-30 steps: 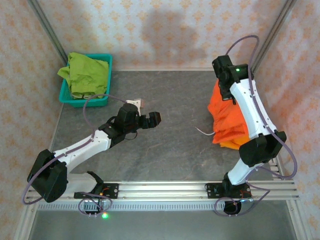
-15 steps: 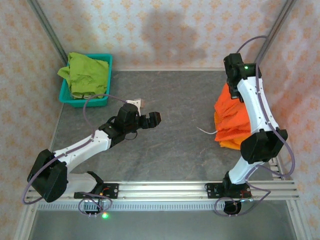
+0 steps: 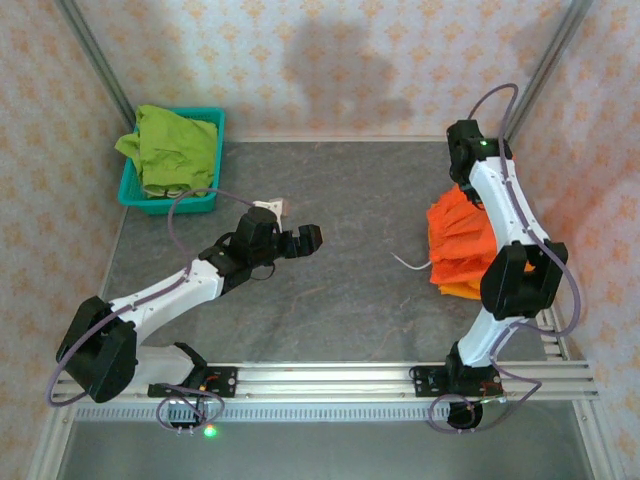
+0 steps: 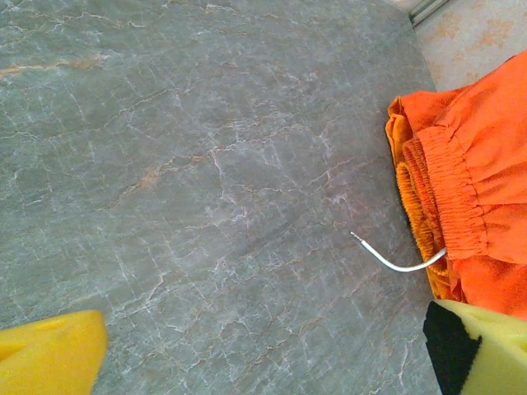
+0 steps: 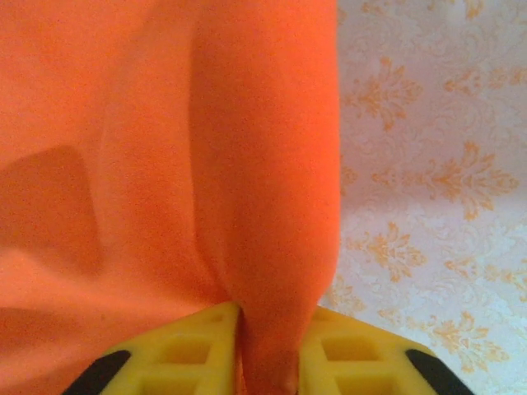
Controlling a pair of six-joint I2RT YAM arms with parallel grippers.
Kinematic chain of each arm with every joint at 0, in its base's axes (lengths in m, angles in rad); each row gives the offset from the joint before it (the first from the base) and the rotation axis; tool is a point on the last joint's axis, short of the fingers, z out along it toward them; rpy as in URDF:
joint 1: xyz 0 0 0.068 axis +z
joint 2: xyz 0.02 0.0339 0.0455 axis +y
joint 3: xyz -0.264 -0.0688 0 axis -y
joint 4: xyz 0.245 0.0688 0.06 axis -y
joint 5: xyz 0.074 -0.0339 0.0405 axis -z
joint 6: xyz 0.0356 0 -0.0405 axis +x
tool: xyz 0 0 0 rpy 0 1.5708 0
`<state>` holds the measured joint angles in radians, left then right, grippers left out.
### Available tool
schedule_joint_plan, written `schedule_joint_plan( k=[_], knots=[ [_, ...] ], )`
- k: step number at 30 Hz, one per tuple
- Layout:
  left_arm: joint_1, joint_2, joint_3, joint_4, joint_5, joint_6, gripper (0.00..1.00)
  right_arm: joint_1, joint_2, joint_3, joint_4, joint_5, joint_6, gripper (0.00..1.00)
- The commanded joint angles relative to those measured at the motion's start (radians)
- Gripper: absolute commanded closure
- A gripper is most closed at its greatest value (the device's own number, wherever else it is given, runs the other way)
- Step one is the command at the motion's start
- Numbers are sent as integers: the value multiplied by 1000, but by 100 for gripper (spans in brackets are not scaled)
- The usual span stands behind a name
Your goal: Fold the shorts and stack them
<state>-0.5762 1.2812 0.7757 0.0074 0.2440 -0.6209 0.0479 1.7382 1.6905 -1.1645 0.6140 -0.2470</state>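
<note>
Right end effector (image 5: 268, 333) pinches smooth, softly creased orange shorts (image 5: 156, 140)

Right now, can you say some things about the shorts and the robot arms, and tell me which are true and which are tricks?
1. The green shorts lie in the teal basket. True.
2. The left gripper is holding the green shorts. False: it is open above the bare table, holding nothing.
3. The right gripper pinches the orange shorts. True.
4. The orange shorts are in the teal basket. False: they lie on the table's right side.
5. A white cord pokes out from the orange shorts. True.
</note>
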Motion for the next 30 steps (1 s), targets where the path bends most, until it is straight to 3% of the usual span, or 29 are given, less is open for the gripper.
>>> schedule_joint_plan(
  k=[1,3,4,6,8,11,16,19,22,26,30],
  knots=[
    [-1,-10,-1,-12,-37,1,0,-20,11,-16,46,94,-14,74],
    [-1,-12,-1,-13,-36,0,0,-31,22,-22,50,129,-12,70],
    [-1,-13,-2,-13,-38,0,0,-40,29,-18,51,144,-2,65],
    [-1,-21,-2,-22,-42,1,0,-69,36,10,25,143,44,46],
    [-1,-41,-2,-34,-49,2,0,-104,33,45,0,129,101,41],
    [-1,-84,-1,-62,-83,7,0,-144,-14,93,-29,-38,191,34],
    [7,-150,2,-102,-133,2,0,-146,-178,9,78,-494,272,3],
    [19,-196,17,-161,-198,5,0,-146,-269,-86,184,-763,349,0],
    [50,-241,67,-274,-271,39,0,-146,-364,-221,325,-937,430,0],
    [110,-234,198,-476,-364,81,0,-145,-480,-377,465,-1001,509,0],
    [134,-233,267,-552,-532,108,0,-146,-598,-509,570,-954,563,0]
  ],
)
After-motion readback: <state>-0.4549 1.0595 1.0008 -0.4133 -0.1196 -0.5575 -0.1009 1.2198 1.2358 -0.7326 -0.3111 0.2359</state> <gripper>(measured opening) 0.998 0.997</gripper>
